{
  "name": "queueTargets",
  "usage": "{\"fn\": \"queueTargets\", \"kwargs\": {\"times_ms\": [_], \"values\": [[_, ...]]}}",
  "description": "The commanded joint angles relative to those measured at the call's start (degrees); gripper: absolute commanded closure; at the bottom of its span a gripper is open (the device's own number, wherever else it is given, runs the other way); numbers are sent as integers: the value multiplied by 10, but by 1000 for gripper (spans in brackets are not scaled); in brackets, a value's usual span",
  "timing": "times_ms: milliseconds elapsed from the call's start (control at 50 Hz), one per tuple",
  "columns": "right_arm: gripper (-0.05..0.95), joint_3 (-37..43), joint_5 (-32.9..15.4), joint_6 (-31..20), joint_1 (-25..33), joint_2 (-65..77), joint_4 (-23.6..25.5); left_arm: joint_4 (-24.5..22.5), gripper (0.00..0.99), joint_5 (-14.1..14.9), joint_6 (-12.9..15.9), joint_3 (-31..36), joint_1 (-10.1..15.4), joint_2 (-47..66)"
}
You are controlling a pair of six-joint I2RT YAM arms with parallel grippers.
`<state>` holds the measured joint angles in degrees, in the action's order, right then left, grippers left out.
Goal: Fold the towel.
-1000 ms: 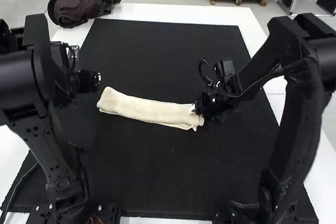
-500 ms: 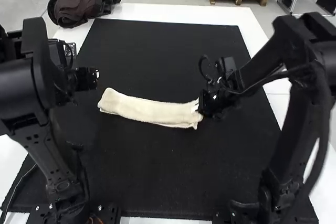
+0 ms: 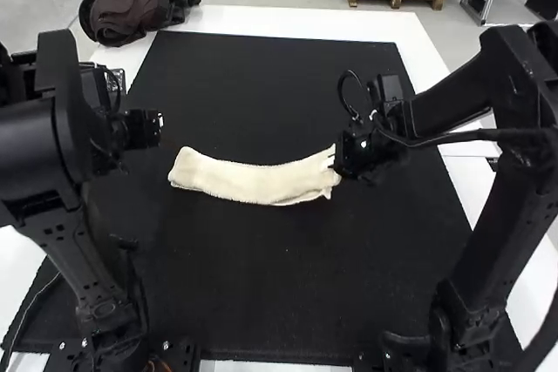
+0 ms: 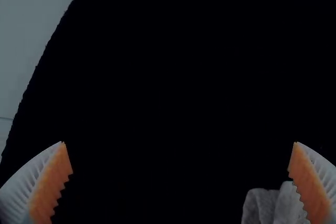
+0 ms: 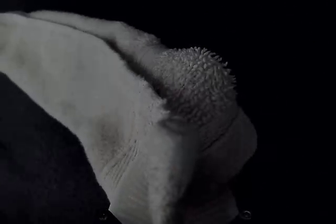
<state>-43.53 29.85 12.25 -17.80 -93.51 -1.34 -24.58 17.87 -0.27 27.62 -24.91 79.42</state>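
The towel (image 3: 255, 182), a narrow folded strip, stretches lengthwise from the right hand (image 3: 342, 161), seemingly closed on its bunched end, toward the left hand (image 3: 158, 125), spread wide, empty, near the other end. The right wrist view shows layers and looped pile; the high view, the strip's full length.

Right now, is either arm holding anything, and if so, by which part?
Yes: the right gripper holds the towel by its narrow end at the high view's right, gathered there. The left gripper holds nothing; its jaws stand open.
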Motion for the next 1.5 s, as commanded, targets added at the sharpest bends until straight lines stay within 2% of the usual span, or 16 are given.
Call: {"fn": "queueTargets", "kwargs": {"times_ms": [0, 280, 580, 1120, 1480], "values": [[926, -25, 14, 8, -34, 13, 0, -5, 31, -10, -2, 11, -6, -15], [926, -61, 10, 53, -112, 5, -5, -8, 31, -13, 1, 2, -6, -15], [926, -115, 10, 73, -173, -62, -28, -10, 31, -19, 11, -11, -6, -18], [926, -256, 8, 85, -227, -197, -37, -11, 31, -14, 4, -38, -6, -62], [926, -334, 8, 87, -254, -255, -36, 5, 31, -9, 2, -43, -6, -88]]}}
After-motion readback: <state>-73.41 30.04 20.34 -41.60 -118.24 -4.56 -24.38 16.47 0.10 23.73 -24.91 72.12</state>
